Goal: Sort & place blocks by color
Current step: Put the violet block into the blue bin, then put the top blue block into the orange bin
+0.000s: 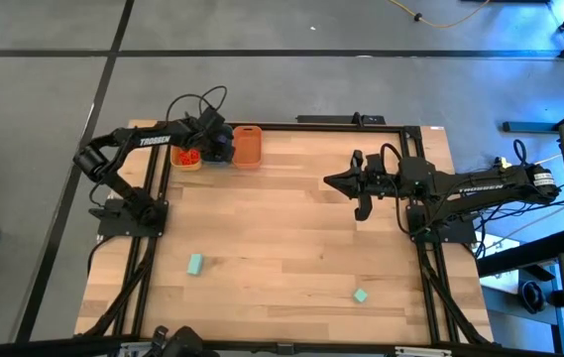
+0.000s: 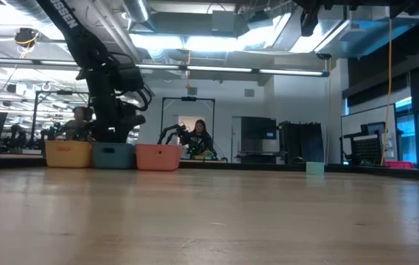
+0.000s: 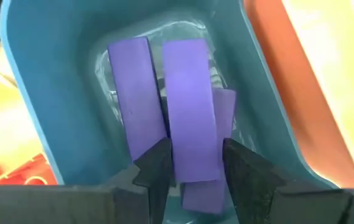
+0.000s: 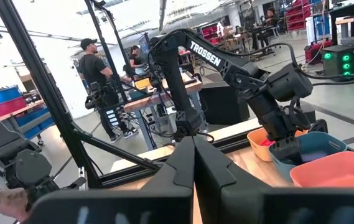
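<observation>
A pale wood table (image 1: 291,238) sits on a grey floor; the low view looks across it into a lit workshop with benches and seated people. Three tubs line its far edge: yellow (image 2: 68,154), blue (image 3: 58,93), orange (image 1: 248,146).

Nearly all the tabletop toward the near edge from the blue tub is bare, holding only two teal blocks (image 1: 195,263) well apart.

The left gripper (image 3: 192,163) hangs in the blue tub, fingers spread either side of a purple bar (image 3: 189,112). Two purple bars lie there nearly side by side, a third partly under one of them, all running away from the gripper.

The right gripper (image 1: 333,181) waits across the table from the tubs, fingers pressed together.
</observation>
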Robot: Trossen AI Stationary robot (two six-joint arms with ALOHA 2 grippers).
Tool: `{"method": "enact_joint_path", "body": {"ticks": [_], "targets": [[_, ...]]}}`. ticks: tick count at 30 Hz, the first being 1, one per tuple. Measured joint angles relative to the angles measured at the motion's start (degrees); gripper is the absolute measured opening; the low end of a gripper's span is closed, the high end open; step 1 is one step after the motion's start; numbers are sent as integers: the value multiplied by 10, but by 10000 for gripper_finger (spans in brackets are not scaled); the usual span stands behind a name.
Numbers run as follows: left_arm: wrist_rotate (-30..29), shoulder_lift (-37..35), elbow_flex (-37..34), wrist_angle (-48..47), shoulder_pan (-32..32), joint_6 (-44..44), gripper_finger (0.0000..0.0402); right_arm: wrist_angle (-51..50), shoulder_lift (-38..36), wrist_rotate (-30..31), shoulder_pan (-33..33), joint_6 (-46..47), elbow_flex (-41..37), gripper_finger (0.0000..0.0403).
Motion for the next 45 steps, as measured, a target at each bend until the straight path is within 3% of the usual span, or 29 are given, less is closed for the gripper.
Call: {"method": "enact_joint_path", "body": {"ticks": [9,16,22,26,32,39,45], "targets": [[4,-17,5,7,8,17,141,0,0,0,0,-2,0,0],[14,-91,78,-31,21,68,142,0,0,-1,0,-4,0,0],[143,-206,126,38,3,82,140,9,0,-3,0,-4,0,0],[200,-300,101,128,-53,53,140,15,0,-3,0,-4,0,0],[184,-410,10,259,-200,3,137,15,0,-3,0,-4,0,0],[95,-448,-117,476,-396,15,137,18,0,-2,0,-3,0,0],[-9,-447,-150,488,-470,104,137,18,0,-2,0,-2,0,0]]}}
